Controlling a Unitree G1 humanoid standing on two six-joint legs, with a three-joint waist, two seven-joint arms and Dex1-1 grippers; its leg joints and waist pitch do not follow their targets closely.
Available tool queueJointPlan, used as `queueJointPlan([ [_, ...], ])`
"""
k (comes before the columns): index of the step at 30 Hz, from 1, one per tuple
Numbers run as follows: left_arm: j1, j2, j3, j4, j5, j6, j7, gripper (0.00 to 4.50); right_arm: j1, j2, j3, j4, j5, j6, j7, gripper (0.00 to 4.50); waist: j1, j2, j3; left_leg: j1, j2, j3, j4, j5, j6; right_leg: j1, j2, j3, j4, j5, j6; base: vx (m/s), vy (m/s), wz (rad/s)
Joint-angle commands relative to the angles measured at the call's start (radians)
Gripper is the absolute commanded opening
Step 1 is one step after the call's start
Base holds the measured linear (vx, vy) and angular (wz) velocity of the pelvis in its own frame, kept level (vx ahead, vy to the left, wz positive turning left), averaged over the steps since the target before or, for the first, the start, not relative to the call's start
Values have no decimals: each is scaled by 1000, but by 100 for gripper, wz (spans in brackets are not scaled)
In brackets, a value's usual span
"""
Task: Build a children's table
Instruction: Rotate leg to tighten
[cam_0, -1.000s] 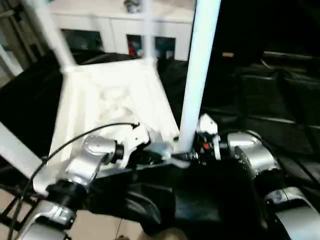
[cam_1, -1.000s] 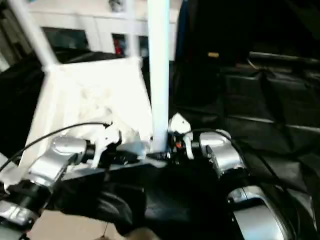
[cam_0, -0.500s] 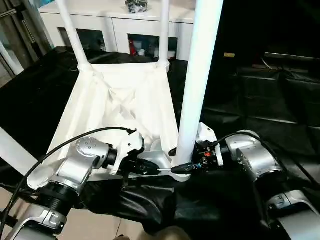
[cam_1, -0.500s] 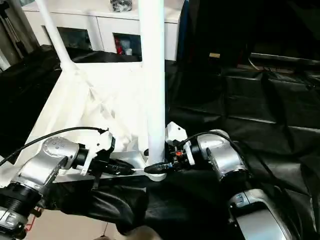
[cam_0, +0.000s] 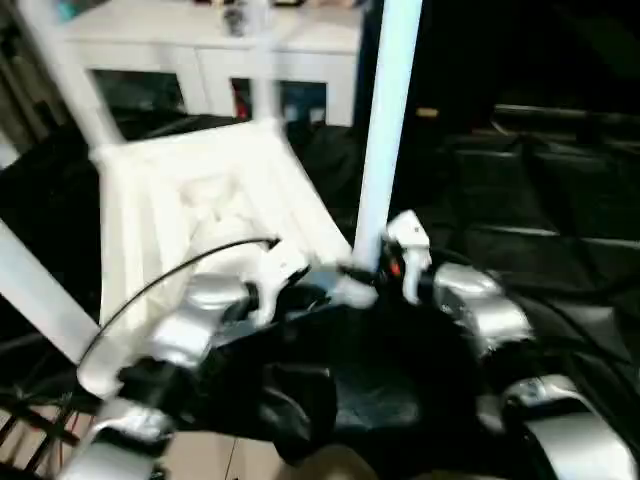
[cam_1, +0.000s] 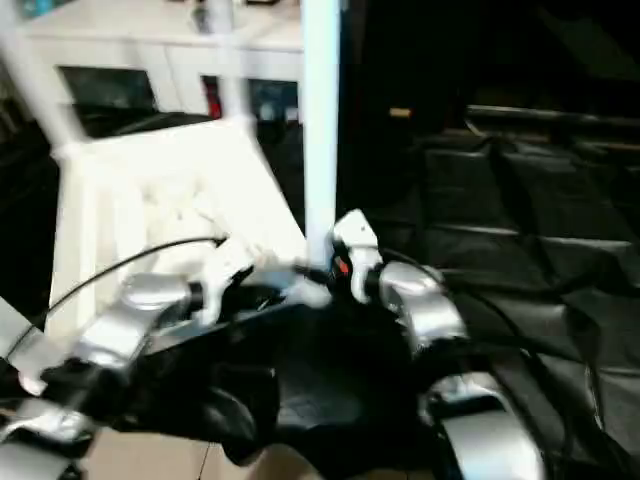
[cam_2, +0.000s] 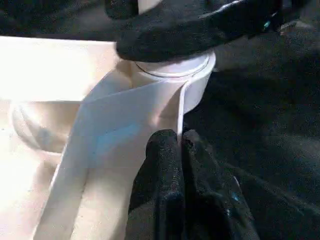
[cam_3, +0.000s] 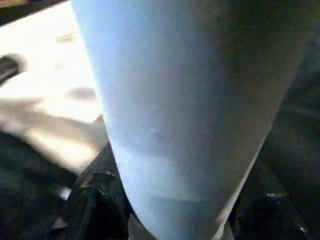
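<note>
Tabletop (cam_0: 200, 200) lies upside down on the black cloth (cam_0: 520, 200) in your head view, legs pointing up. Your left wrist view shows the left gripper (cam_2: 180, 145) pinched shut on the tabletop's thin rim. Your right wrist view shows the right gripper (cam_3: 165, 210) with a finger each side of the near leg (cam_3: 170, 100).

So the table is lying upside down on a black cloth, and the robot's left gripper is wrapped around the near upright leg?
Not quite: the right gripper surrounds that near leg, as the right wrist view shows. The left gripper is shut on the thin rim of the tabletop. The black cloth part is right.
</note>
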Motion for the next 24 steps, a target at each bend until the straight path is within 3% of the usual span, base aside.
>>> queueJointPlan([
  [1, -42, -83, -23, -1, -9, -9, 83, 0, 13, 127, 78, 100, -22, 55, -60, 204, 6, -4, -44, -9, 3, -1, -74, -330, 1, 35, -35, 22, -101, -438, -155, 0, 0, 0],
  [5, -40, -87, -39, 0, 8, -26, 73, 0, 1, 146, 70, 111, -25, 16, -38, 204, 6, -4, -47, -8, 4, 1, -73, -338, 16, 34, -34, 24, -100, -403, -165, 0, 0, 0],
  [6, -37, -82, -44, -5, 9, -30, 63, 0, -2, 148, 61, 106, -13, 7, -13, 257, 6, -4, -47, -10, 5, 1, -73, -335, 19, 36, -33, 24, -97, -377, -172, 0, 0, 0],
  [13, -23, -53, -46, -18, 8, -56, 18, 0, 5, 119, 60, 64, 15, 11, 98, 316, 8, -1, -48, -11, 7, 4, -73, -316, 32, 40, -33, 25, -92, -309, -206, 0, 0, 0],
  [15, -23, -33, -46, -16, 10, -70, -2, 0, 15, 67, 67, 26, 19, -1, 156, 327, 10, 3, -49, -10, 7, 5, -72, -315, 36, 42, -33, 25, -93, -307, -206, 0, 0, 0],
  [17, -23, -28, -46, -16, 10, -74, -8, 0, 17, 51, 67, 17, 19, -6, 171, 365, 12, 3, -50, -9, 8, 6, -71, -300, 40, 41, -34, 26, -91, -283, -215, 0, 0, 0],
  [20, -22, -8, -44, -10, 13, -84, -31, 0, 40, -41, 61, -40, 22, -17, 263, 367, 15, 3, -51, -11, 8, 6, -70, -282, 46, 46, -32, 24, -88, -252, -225, 0, 0, 0],
  [24, -19, 18, -44, -5, 16, -92, -60, 0, 92, -183, 28, -162, 70, -2, 426, 367, 37, 1, -57, -10, 11, 12, -59, -208, 83, 51, -29, 25, -76, -126, -251, 0, 0, 0],
])
